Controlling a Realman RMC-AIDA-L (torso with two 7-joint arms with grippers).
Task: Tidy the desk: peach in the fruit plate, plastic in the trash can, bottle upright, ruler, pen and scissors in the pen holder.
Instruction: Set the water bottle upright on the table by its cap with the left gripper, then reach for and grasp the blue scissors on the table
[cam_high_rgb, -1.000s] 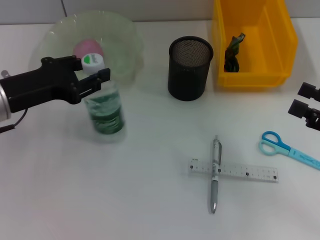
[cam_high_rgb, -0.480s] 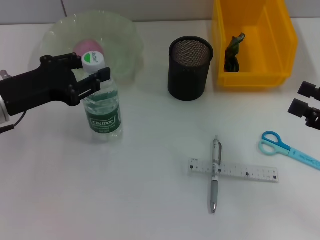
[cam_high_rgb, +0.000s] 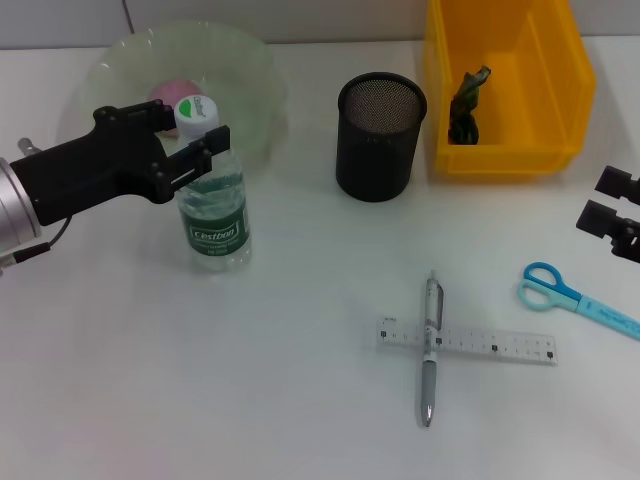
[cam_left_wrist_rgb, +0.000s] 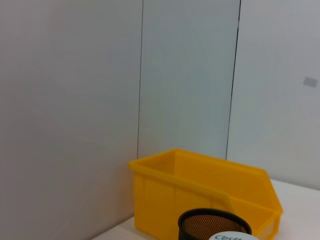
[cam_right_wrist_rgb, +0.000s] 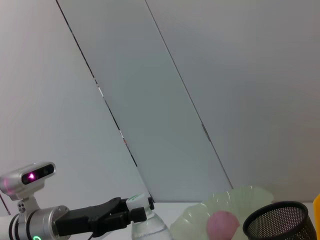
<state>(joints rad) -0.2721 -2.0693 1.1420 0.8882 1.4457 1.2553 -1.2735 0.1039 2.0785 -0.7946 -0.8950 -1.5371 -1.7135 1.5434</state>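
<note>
Reaching level from the left, left tool (cam_high_rgb: 188, 147) seemingly clamped round upright bottle (cam_high_rgb: 213, 214) neck, right tool (cam_high_rgb: 612, 213) parked, apart.

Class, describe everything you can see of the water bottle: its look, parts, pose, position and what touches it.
The bottle is small, clear plastic with a dark green label and a white cap marked green. It stands upright on the white desk, just in front of the pale green fruit plate. The left gripper is shut on its neck below the cap. In the right wrist view, cap and shoulders show.
</note>
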